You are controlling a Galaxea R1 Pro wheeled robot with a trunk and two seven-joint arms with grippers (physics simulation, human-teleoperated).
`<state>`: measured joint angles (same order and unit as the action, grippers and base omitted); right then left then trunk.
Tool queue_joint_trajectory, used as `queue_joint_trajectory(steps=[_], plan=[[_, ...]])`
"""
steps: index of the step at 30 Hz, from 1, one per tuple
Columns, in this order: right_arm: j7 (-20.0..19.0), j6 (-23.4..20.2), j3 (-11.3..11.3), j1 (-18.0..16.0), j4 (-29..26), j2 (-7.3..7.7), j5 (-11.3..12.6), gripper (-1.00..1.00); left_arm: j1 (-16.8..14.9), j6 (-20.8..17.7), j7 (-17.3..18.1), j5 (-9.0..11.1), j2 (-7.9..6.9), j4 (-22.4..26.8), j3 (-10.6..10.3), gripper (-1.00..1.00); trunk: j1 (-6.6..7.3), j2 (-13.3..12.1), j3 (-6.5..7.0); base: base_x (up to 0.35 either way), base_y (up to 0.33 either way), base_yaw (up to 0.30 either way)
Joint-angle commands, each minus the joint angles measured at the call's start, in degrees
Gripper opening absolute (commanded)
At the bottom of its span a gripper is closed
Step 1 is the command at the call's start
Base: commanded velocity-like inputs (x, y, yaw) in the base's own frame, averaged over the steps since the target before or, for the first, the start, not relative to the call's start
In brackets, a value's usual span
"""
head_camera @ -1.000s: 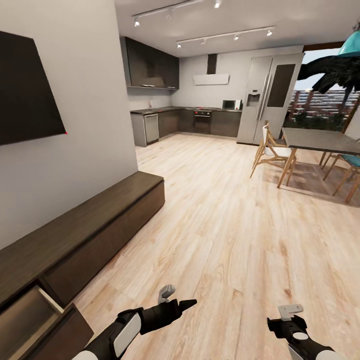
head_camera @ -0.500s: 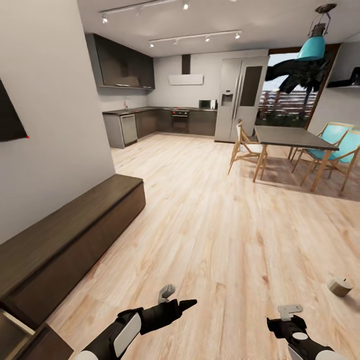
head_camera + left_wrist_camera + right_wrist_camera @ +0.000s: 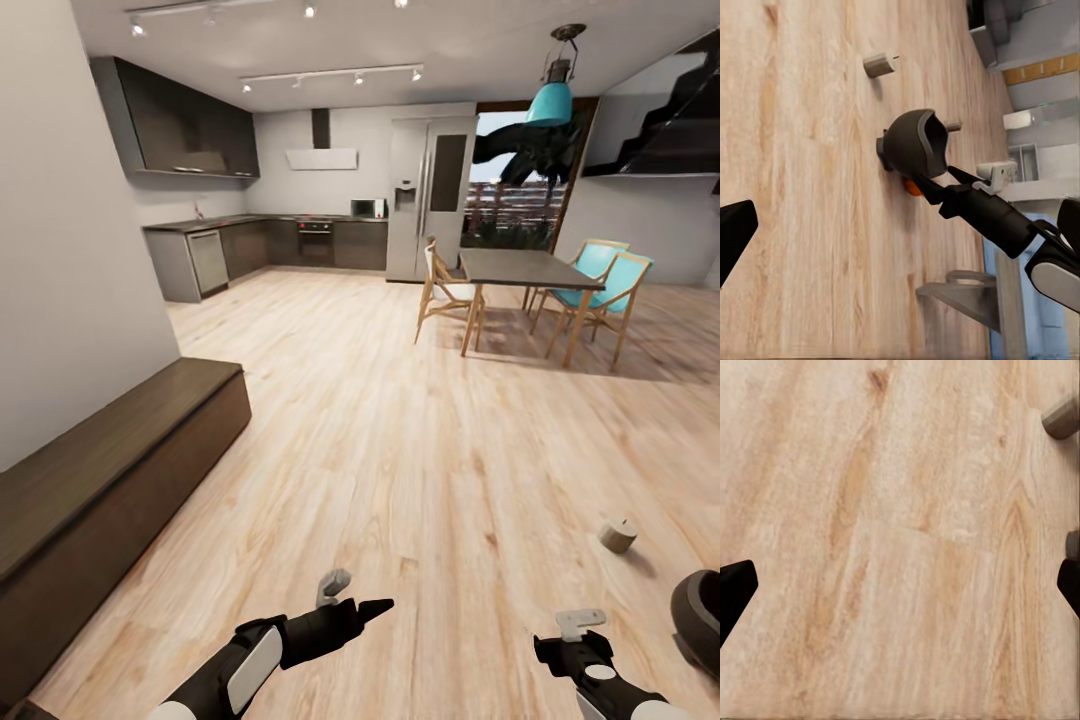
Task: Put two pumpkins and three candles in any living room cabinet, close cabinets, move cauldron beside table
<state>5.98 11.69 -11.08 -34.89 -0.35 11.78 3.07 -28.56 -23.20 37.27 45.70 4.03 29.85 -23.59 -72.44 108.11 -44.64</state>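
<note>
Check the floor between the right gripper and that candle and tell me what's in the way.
Nothing visible blocks it. Bare wood floor runs from the right gripper to the candle. The cauldron lies off to the side, not on that line.

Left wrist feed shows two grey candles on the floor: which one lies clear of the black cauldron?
The stubby pale grey candle lying alone on bare wood floor; the other grey candle peeks out beside the round black cauldron.

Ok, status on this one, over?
Left gripper and right gripper open, empty. Candle and cauldron on floor, front right; pumpkin peeks beside cauldron. Cabinet along left wall. Nothing seen blocking them.
</note>
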Motion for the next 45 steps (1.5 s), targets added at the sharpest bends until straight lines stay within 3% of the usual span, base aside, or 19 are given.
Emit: queue_joint_trajectory(steps=[1,17,42,45], plan=[[0.0,0.0,0.01,0.0,0.0,0.0,0.0,1.0,0.0,0.0,0.0,0.0,0.01,0.01,-0.01,1.0,0.0,0.0,0.0,0.0,0.0,-0.283],[0.07,-0.06,-0.05,0.0,0.0,-0.05,-0.06,1.0,0.0,0.0,0.0,0.0,0.01,0.0,0.03,1.0,0.0,0.0,0.0,0.0,0.0,-0.268],[0.61,-0.09,-0.08,0.0,0.0,0.05,0.09,1.0,0.0,0.0,-0.07,0.09,-0.07,-0.07,0.03,1.0,0.0,0.0,-1.94,0.0,0.0,0.011],[0.61,-0.09,-0.08,0.0,0.07,0.01,0.06,1.0,0.0,0.3,-0.07,-0.03,-0.06,-2.93,0.12,1.0,0.0,0.0,-2.22,0.0,0.0,0.0]])
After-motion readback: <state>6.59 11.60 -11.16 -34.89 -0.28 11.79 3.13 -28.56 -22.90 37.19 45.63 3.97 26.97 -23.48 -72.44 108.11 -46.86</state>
